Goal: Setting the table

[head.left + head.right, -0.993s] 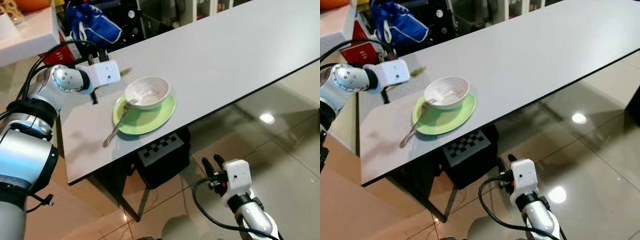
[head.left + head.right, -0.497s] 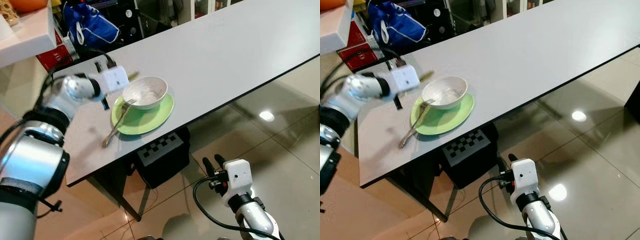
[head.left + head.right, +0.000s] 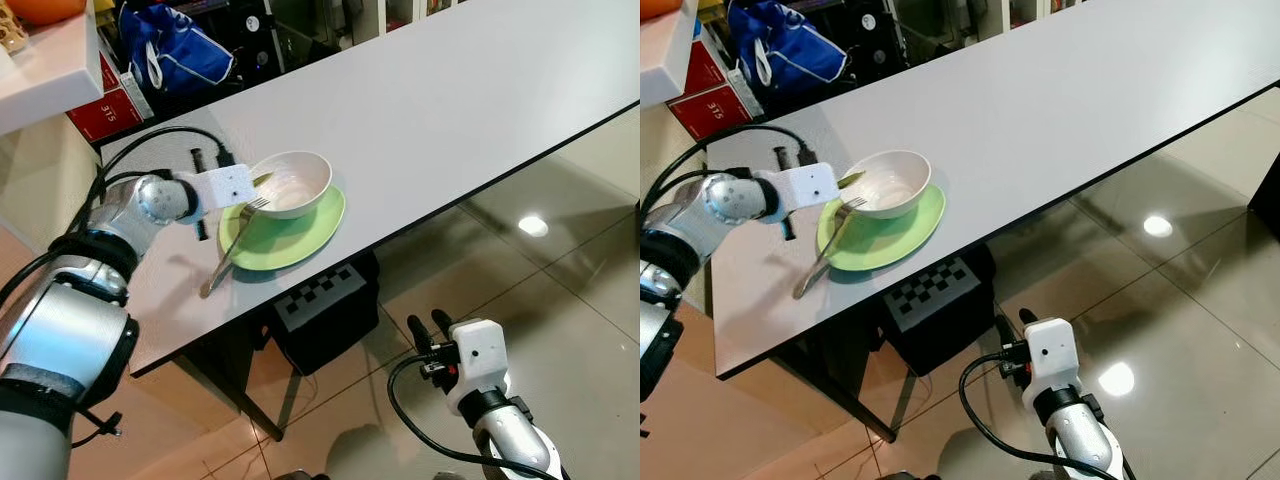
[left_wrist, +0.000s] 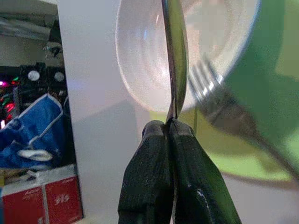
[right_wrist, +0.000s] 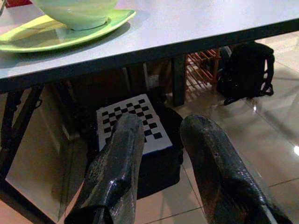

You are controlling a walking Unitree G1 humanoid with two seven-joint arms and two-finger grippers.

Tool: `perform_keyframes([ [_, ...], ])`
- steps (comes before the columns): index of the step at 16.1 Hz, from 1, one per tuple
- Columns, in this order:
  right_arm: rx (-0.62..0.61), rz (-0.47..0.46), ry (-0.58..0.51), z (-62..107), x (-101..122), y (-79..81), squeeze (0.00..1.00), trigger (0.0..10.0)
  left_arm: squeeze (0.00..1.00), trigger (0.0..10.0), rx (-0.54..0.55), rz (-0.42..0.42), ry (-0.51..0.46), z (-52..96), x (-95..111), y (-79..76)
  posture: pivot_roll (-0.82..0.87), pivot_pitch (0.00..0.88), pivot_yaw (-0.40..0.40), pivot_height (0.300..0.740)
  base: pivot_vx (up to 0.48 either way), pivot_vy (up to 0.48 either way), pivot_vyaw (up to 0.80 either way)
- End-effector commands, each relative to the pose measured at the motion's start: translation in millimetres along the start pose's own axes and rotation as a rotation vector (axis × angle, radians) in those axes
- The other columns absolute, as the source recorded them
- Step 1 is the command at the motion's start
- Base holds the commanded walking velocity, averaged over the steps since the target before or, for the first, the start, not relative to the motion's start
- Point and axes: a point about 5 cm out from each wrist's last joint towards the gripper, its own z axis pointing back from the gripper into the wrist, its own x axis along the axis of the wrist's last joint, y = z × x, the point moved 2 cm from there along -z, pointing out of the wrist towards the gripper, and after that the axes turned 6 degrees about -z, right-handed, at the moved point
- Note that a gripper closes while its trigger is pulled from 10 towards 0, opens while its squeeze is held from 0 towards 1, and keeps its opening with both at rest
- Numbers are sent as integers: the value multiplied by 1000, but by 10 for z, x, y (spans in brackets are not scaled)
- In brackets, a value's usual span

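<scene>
Here, the left gripper [image 4: 170, 140], fingers [image 4: 145, 186] pinched tight on a thin metal utensil [image 4: 174, 56], has come down to the rim of the bowl [image 3: 295, 182], its blade-like tip now over the bowl's edge. A second ago the arm hovered clear of the setting; the lowering suggests the piece is about to be laid beside the plate [image 3: 290, 232], likely one of the last steps here. The bowl sits on the green plate near the table's front edge, towards its left corner, and a fork [image 3: 228, 262] leans from the plate's rim down onto the tabletop.

The head views show the layout but hide the grip behind the white wrist housing. The left wrist view shows the closed fingers and the held metal edge-on, too thin to tell knife from spoon. The right gripper [image 5: 161, 140] hangs idle below table height, fingers parted, facing a checkerboard box [image 5: 133, 123] under the table.
</scene>
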Motion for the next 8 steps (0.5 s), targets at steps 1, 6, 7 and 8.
perform_keyframes([
  [1, 11, -3, -2, 6, 23, 41, 0, 10000, 0, 0, 9, 5, 50, 58, -140, 11, -130, 72, 230, 740, 0, 0, 0],
  [6, 5, -2, -5, 19, 43, 37, 0, 10000, 0, 0, 12, -4, 66, 13, -127, -50, -141, 79, 226, 740, 0, 0, 0],
  [7, 3, 1, -4, 27, 48, 27, 0, 10000, 0, 0, 6, -9, 64, -7, -109, -79, -145, 78, 227, 740, 0, 0, 0],
  [8, 1, 2, -4, 31, 51, 18, 0, 10000, 0, 0, 3, -8, 60, -19, -95, -94, -145, 77, 227, 740, 0, 0, 0],
])
